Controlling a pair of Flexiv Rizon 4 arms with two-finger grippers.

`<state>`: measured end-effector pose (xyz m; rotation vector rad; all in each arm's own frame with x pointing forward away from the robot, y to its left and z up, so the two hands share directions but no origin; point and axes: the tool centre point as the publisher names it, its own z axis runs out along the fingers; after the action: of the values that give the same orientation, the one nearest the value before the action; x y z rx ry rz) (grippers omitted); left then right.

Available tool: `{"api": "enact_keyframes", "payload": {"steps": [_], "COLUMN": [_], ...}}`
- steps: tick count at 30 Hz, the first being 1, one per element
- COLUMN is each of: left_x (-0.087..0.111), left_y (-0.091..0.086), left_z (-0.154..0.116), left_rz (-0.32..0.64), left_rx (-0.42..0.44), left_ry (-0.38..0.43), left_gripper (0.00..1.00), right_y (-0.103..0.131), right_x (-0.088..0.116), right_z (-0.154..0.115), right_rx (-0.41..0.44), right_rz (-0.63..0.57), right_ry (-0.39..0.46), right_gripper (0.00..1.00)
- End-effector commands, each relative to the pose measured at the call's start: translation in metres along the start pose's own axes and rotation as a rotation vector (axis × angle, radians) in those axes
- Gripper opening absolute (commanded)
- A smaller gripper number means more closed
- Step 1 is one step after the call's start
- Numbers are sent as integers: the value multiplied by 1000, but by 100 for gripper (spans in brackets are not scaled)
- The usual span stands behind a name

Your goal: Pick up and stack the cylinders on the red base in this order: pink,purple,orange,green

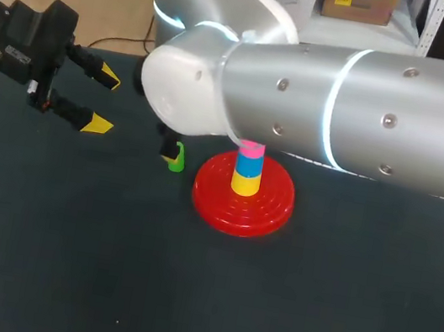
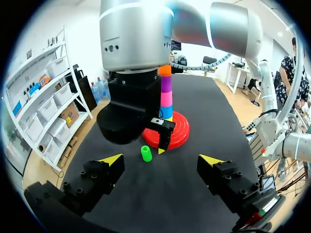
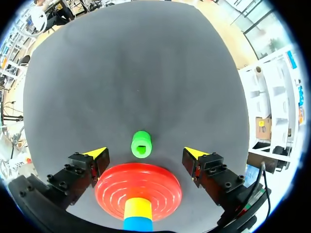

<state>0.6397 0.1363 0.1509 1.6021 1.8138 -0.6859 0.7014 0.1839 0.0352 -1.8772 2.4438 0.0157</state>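
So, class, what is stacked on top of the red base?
A column of cylinders: yellow, blue, pink, purple, orange on top. In the head view the right arm covers everything above pink. The green cylinder sits on the table.

Upper stack [image 1: 247, 172] behind right arm [image 1: 360, 104]

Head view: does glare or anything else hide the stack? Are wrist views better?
Head view: the glossy right arm hides everything above the pink cylinder. Left wrist view: orange cylinder visible on top. Right wrist view: green cylinder evenly lit, unobstructed.
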Motion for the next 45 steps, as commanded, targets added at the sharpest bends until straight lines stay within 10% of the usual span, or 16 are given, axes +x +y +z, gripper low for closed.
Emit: {"api": "enact_keyframes", "payload": {"steps": [1,19,23,25,45], "left_x": [1,1,1,1,1], "left_y": [-1,-1,-1,-1,-1], "left_z": [0,0,0,0,0], "left_rz": [1,1,1,1,1], "left_rx": [-3,-3,-3,-3,-3], "left_ry": [-1,-1,-1,-1,-1], "left_gripper": [100,100,100,100,100], "right_y": [2,5,5,5,8], "right_x": [0,1,2,2,5], "right_z": [3,12,12,13,15], "right_rx": [-2,-10,-10,-10,-9], "right_rz": [5,16,12,10,14], "right_ry": [-5,13,17,19,32], "right_gripper": [100,97,12,0,0]}}
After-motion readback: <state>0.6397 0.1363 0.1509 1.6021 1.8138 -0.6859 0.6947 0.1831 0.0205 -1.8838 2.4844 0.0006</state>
